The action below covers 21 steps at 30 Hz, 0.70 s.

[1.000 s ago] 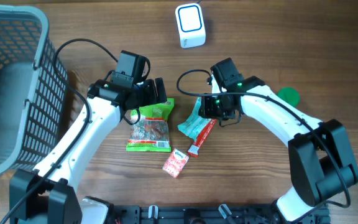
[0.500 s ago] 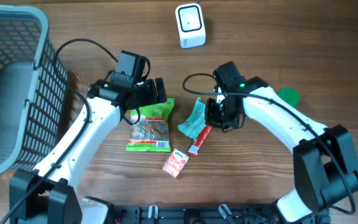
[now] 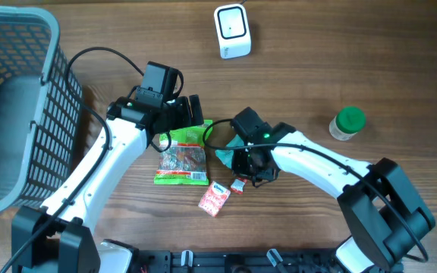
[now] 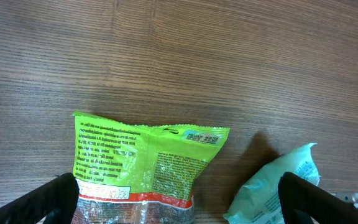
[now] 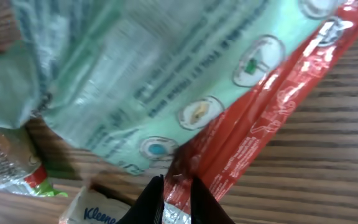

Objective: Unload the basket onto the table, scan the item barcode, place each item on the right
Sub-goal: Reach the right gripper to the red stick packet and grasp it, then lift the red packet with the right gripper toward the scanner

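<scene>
part open over glossy red stick sachet (image 5: 263, 140), right end effector (image 5: 176, 194); left end effector (image 4: 179, 200) spread.

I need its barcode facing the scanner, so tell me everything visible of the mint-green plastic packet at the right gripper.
The mint-green plastic packet is a flat, glossy film pouch: a pale green face with small print and round icons, with a separate red stick sachet along one edge. The right gripper is part open over that red sachet. Overhead, it is near the middle of the wooden table, mostly hidden under the right arm. No barcode shows; the print is blurred.
</scene>
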Each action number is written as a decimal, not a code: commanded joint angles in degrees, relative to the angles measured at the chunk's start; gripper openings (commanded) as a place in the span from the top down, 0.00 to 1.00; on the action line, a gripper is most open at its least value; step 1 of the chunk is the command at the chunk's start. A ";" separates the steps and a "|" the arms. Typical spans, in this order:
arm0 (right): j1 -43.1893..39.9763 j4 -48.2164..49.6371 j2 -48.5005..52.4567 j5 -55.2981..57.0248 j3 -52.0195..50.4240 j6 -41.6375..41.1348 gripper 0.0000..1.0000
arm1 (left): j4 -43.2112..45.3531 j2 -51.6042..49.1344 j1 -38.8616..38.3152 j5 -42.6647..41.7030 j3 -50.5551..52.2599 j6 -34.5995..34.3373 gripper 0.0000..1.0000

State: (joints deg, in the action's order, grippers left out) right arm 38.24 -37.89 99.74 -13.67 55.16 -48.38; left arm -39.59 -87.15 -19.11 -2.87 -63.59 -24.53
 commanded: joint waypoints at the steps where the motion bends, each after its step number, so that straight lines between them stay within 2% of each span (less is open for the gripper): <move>1: 0.13 -2.21 -0.74 6.78 -0.52 0.28 0.84 | 0.15 0.04 0.11 -0.28 -0.33 0.28 0.00; 5: -1.62 -5.86 -0.74 7.87 -0.42 5.64 0.94 | 0.15 0.04 0.11 -0.26 -0.33 0.28 0.00; 13: -9.60 -13.68 -0.76 7.87 3.61 21.84 0.93 | 0.15 0.04 0.11 -0.26 -0.33 0.28 0.00; 17: -10.78 -17.90 -1.40 7.65 7.65 27.17 0.92 | 0.15 0.04 0.11 -0.26 -0.33 0.28 0.00; 20: -10.78 -20.31 -2.38 7.65 8.63 28.57 0.83 | 0.15 0.04 0.11 -0.26 -0.33 0.26 0.00; 21: -10.78 -21.77 -2.43 7.67 8.57 28.94 0.65 | 0.13 0.04 0.11 -0.28 -0.33 0.26 0.00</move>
State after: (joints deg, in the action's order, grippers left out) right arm 27.59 -57.47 98.91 -6.98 62.43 -22.96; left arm -39.59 -87.15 -19.11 -2.87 -63.59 -24.53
